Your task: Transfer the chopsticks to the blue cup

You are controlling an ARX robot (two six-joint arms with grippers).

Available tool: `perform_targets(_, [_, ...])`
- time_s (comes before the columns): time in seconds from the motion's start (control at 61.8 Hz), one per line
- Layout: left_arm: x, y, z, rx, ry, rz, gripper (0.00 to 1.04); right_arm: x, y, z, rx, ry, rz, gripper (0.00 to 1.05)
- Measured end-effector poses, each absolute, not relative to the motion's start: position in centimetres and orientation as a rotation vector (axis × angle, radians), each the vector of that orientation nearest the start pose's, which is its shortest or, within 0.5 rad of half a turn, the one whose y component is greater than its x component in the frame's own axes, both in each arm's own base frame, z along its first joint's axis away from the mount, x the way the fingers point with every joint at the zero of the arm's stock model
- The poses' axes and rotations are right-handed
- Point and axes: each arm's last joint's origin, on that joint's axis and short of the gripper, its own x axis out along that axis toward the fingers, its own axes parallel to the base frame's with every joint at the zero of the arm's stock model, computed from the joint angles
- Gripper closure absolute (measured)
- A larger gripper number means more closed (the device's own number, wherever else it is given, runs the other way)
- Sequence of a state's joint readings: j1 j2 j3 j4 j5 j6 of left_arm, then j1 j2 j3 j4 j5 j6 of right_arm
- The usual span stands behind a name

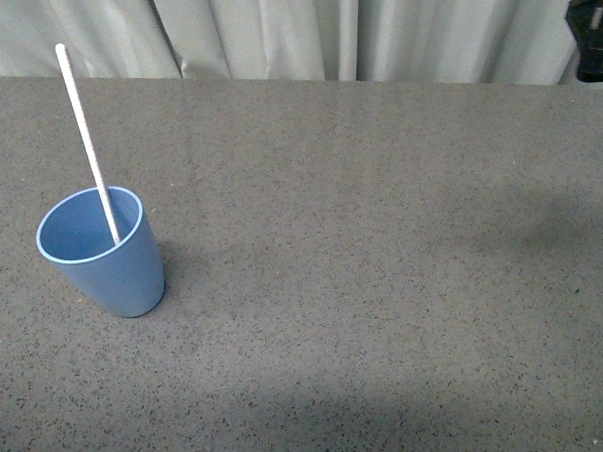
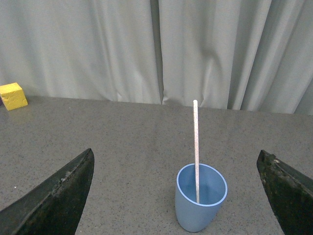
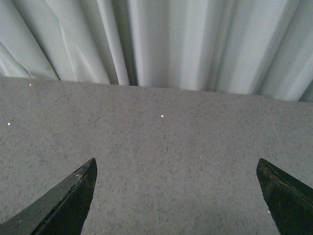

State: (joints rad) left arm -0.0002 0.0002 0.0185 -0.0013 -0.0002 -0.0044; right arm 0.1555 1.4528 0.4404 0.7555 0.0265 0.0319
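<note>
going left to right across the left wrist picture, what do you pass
yellow block → blue cup with the chopstick standing in it → a finger of the left gripper

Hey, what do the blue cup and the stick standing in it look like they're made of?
Blue cup: probably plastic, smooth matte wall, even colour, thin rim. Chopstick: pale cream, plain and unglossy, likely wood or bamboo; too thin to see grain.

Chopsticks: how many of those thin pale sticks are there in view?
1. The thin, pale wooden chopstick stands tilted inside the light-blue plastic cup, at the left of the grey speckled table. No other shows; none seems hidden.
</note>
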Motion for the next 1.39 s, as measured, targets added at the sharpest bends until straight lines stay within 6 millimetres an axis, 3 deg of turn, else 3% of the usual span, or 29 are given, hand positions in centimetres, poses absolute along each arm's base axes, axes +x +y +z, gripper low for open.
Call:
perform_targets(0.13, [9.7, 0.0, 17.0, -0.004, -0.017, 0.0, 0.07, 21.8, 5.0, 16.5, -0.07, 0.264, 0.173, 0.09])
perform_targets(0.259, [9.7, 0.0, 17.0, -0.004, -0.017, 0.0, 0.07, 19.2, 5.4, 16.6, -0.097, 0.276, 0.168, 0.09])
perform_targets(0.745, [9.7, 0.0, 17.0, -0.004, -0.017, 0.0, 0.07, 12.9, 3.6, 16.5, -0.075, 0.306, -0.075, 0.09])
perform_targets(1.053, [9.7, 0.0, 17.0, -0.004, -0.017, 0.0, 0.07, 11.1, 2.6, 16.6, -0.05, 0.264, -0.104, 0.09])
perform_targets(1.215, [9.7, 0.0, 17.0, -0.004, -0.016, 0.0, 0.07, 11.0, 2.1, 16.6, 0.014, 0.013, 0.014, 0.35])
perform_targets(1.393, [9.7, 0.0, 17.0, -0.004, -0.017, 0.0, 0.07, 10.2, 1.4, 16.4, 0.001, 0.027, 0.005, 0.65])
